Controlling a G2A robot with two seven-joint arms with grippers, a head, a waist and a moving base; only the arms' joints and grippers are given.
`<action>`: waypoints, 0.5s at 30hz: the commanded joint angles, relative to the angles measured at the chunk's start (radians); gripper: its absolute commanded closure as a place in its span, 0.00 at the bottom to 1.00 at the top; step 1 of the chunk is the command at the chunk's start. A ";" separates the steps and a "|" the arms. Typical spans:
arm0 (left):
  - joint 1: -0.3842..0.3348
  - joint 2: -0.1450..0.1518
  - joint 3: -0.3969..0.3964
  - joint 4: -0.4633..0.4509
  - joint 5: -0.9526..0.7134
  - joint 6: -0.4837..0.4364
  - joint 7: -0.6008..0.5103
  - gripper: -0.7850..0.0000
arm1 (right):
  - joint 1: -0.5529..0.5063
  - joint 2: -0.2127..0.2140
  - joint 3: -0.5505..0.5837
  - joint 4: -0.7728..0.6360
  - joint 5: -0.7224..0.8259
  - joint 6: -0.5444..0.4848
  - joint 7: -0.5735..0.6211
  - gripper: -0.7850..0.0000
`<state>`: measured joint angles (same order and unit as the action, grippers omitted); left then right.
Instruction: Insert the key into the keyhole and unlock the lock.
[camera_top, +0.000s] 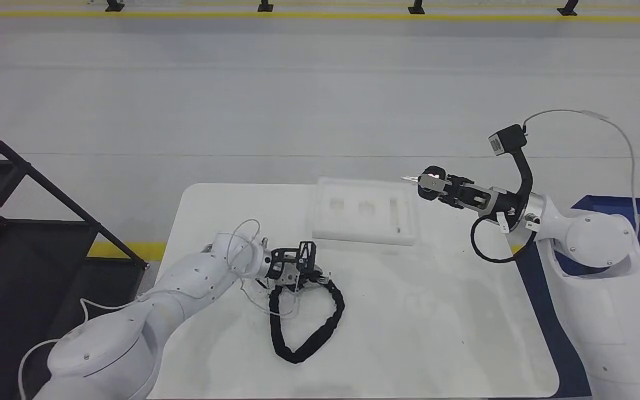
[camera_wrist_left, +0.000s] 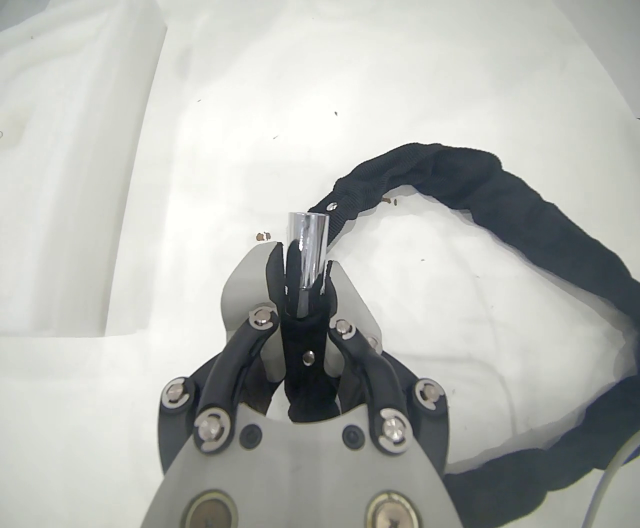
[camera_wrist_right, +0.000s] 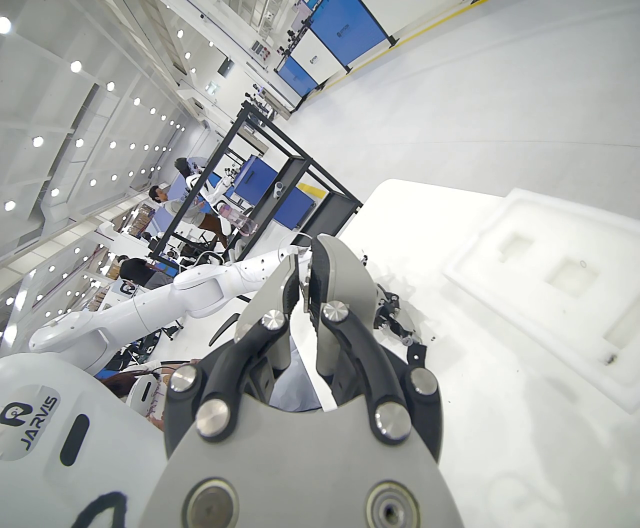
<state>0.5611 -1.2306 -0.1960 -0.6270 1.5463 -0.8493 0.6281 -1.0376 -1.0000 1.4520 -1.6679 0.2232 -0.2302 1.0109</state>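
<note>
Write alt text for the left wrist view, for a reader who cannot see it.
The left end effector is shut on one end of a chain lock, whose chrome cylinder sticks out ahead of it. The black fabric-covered chain loops away over the white table, where a white foam tray also lies.

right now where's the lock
The lock is clamped by its metal barrel in the left gripper, on the table's left half in the top view, just in front of the white foam tray, its black chain looping toward the near edge.
</note>
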 joint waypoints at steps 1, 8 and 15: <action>-0.002 -0.008 -0.006 0.014 -0.004 -0.005 -0.003 1.00 | 0.000 0.000 0.000 0.000 0.000 0.000 0.000 1.00; -0.024 -0.015 -0.026 0.027 -0.002 -0.048 0.043 1.00 | 0.000 0.000 0.000 0.000 0.000 0.000 0.000 1.00; -0.054 0.011 -0.054 -0.003 0.023 -0.094 0.161 1.00 | 0.000 0.000 0.000 0.000 0.000 0.000 0.000 1.00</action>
<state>0.5116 -1.2261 -0.2448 -0.6212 1.5636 -0.9367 0.7660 -1.0376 -1.0000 1.4520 -1.6679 0.2232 -0.2302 1.0109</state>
